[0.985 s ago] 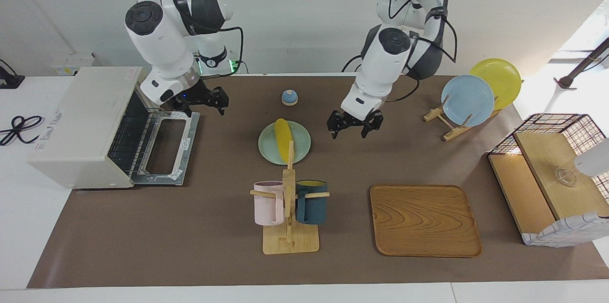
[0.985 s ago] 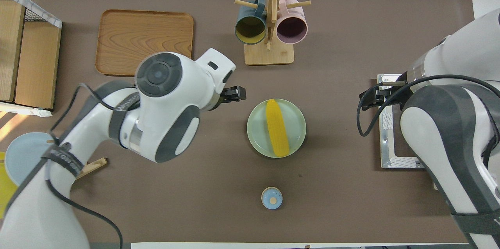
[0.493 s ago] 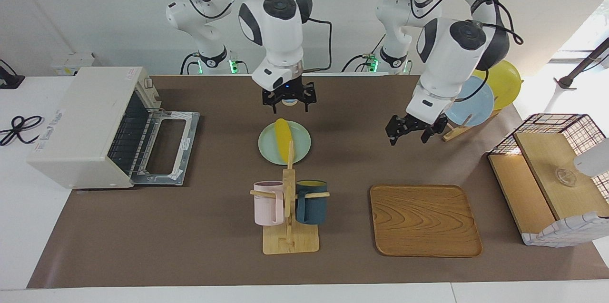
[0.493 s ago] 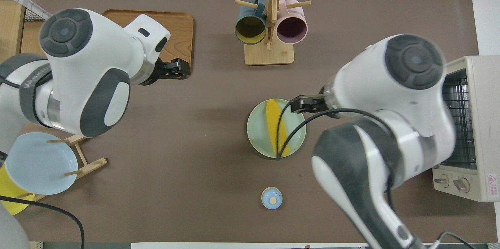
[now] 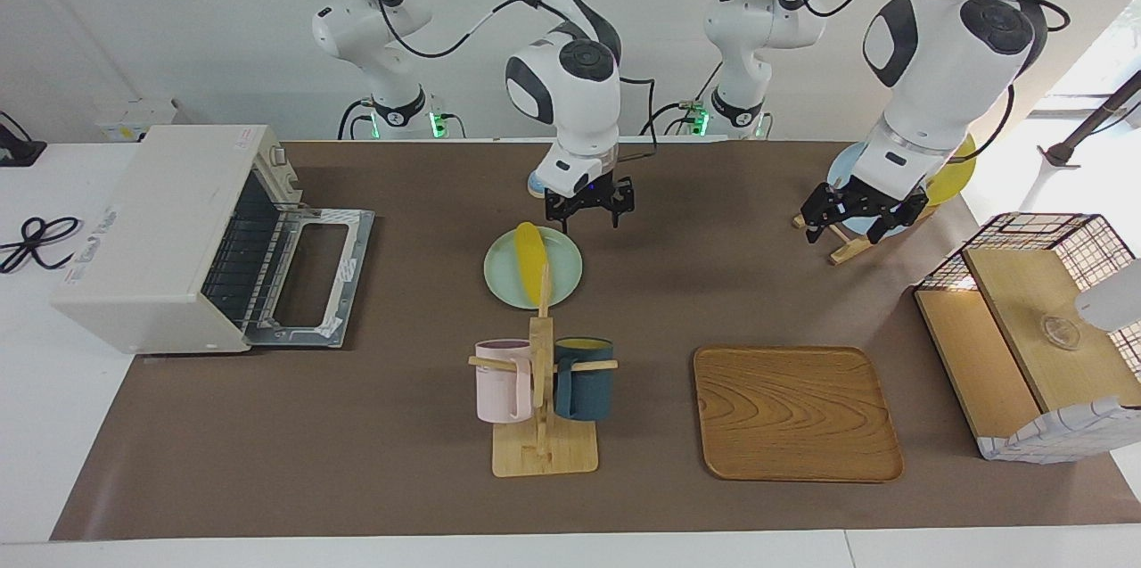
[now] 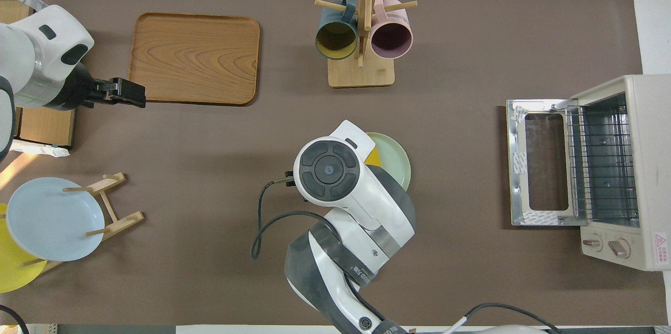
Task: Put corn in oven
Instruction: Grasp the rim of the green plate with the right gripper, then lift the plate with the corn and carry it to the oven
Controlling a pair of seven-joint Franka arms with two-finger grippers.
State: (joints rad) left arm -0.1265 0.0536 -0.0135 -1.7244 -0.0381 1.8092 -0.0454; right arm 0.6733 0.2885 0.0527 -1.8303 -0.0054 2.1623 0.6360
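The corn [image 5: 531,261] lies on the teal plate [image 5: 562,269] in the middle of the worktop [image 5: 357,461], between the mug rack [image 5: 541,390] toward the edge farthest from the robots and a small blue bell [image 5: 536,185] toward the robots' edge. The oven [image 5: 160,238] sits at the right arm's end of the worktop with its door [image 5: 312,278] already dropped flat, the wire racks exposed, so nothing blocks the way in.

The step in hand is the approach to the corn. The right claw [image 5: 590,208] hangs above the plate's rim on the side nearer the left arm, not touching corn or plate; its fingers stand apart and hold nothing. In the overhead view the right arm's wrist covers most of the plate, and only a sliver of yellow shows.

The left claw [image 5: 854,218] is open and empty, up in the air at the left arm's end, in front of the plate rack [image 5: 838,238] as the facing view shows it. That arm is still drawing back toward its own end.

Next, I judge, the right claw must shift over the cob's middle, turn so its fingers straddle the narrow width, lower, and close. The cob looks smooth and tapered, so an off-centre grip could let it slip or roll on the plate.
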